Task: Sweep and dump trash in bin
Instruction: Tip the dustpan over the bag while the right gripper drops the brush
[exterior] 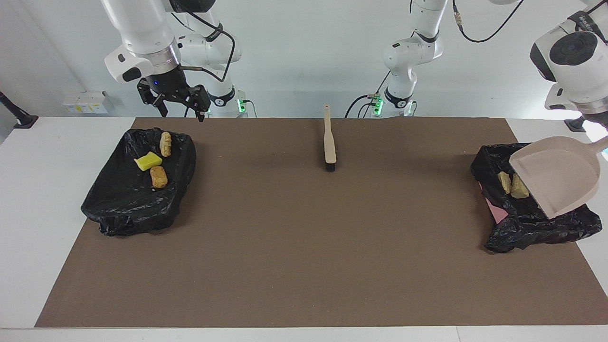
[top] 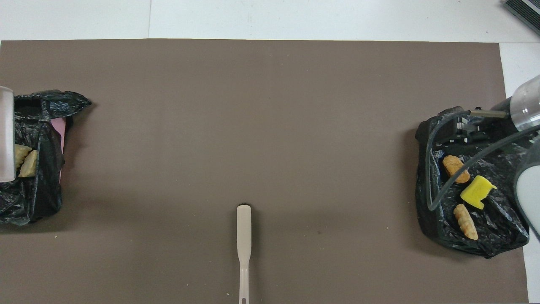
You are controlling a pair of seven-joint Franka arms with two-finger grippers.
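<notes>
My left gripper (exterior: 604, 135) is at the view's edge and holds the beige dustpan (exterior: 555, 178) by its handle. The dustpan is tilted over the black-bagged bin (exterior: 532, 228) at the left arm's end. Two golden-brown trash lumps (exterior: 504, 182) (exterior: 519, 186) lie in that bin at the pan's lip, and they also show in the overhead view (top: 24, 159). My right gripper (exterior: 183, 113) is open and empty over the rim farther from the robots of the other bagged bin (exterior: 123, 209). That bin holds a yellow sponge piece (exterior: 148, 161) and two brown lumps (exterior: 165, 143) (exterior: 158, 176).
The beige brush (exterior: 329, 142) lies on the brown mat (exterior: 294, 247) midway between the bins, near the robots' edge, bristles pointing away from the robots. It also shows in the overhead view (top: 244, 236). A pink bin wall (exterior: 494, 211) shows under the bag.
</notes>
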